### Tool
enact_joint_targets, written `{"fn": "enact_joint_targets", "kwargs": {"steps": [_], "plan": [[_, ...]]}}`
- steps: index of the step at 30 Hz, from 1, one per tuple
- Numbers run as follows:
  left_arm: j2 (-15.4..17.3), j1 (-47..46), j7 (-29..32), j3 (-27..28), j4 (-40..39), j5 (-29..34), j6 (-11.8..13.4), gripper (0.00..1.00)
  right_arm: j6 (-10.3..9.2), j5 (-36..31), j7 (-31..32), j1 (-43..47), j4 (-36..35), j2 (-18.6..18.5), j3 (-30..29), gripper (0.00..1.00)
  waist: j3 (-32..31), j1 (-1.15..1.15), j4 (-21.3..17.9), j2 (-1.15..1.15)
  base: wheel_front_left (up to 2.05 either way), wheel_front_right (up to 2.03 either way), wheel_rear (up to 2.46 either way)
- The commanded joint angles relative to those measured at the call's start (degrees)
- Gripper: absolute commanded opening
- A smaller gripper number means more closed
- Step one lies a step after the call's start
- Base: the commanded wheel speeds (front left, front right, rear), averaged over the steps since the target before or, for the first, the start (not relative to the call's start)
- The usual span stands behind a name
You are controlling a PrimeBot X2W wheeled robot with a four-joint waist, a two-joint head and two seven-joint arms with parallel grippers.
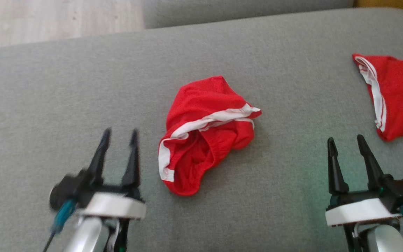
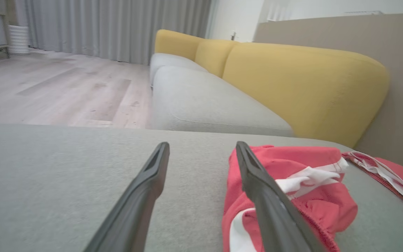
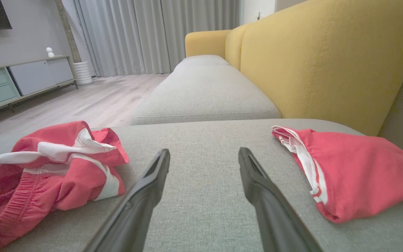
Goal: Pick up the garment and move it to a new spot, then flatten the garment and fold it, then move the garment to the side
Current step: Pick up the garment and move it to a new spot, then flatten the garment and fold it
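Crumpled red garment [image 1: 201,105] with white trim on grey cushion [image 1: 65,87]

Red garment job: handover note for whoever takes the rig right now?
Left gripper: open, empty, just left of the crumpled red garment with white trim.
Right gripper: open, empty, above bare grey fabric cushion.
Garment lies bunched mid-cushion; a second red white-striped garment lies flatter at the far right.
Done: at most the placing; not flattened or folded.
Left: flatten, fold, move aside.
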Motion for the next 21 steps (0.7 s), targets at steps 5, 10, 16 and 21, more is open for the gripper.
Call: {"fn": "enact_joint_targets", "kwargs": {"steps": [5, 10, 16, 21], "plan": [[-1.66, 8.27, -0.53, 9.32, -7.25, 6.71, 0.62, 1.0, 0.39, -1.3, -0.63, 0.72, -1.21, -0.19, -0.64, 1.0, -2.5, 0.01, 2.35, 0.0, 0.0, 0.0, 0.0], [-4.63, 14.99, -0.54, 15.26, -8.57, 12.55, -1.1, 1.0, 0.39, -2.19, -0.63, 1.8, 0.21, -0.19, -1.61, 1.0, -4.29, 0.01, 4.35, 0.0, 0.0, 0.0, 0.0], [-6.86, 18.22, -0.54, 19.83, -7.73, 15.31, -3.54, 1.0, 0.39, -2.62, -0.63, 2.47, 1.46, -0.19, -1.88, 1.0, -5.58, 0.01, 5.82, 0.0, 0.0, 0.0, 0.0], [-7.96, 18.96, -0.54, 22.13, -6.81, 16.65, -5.31, 1.0, 0.39, -2.95, -0.63, 2.64, 2.27, -0.19, -1.76, 1.0, -6.02, 0.01, 6.46, 0.0, 0.0, 0.0, 0.0]]}}
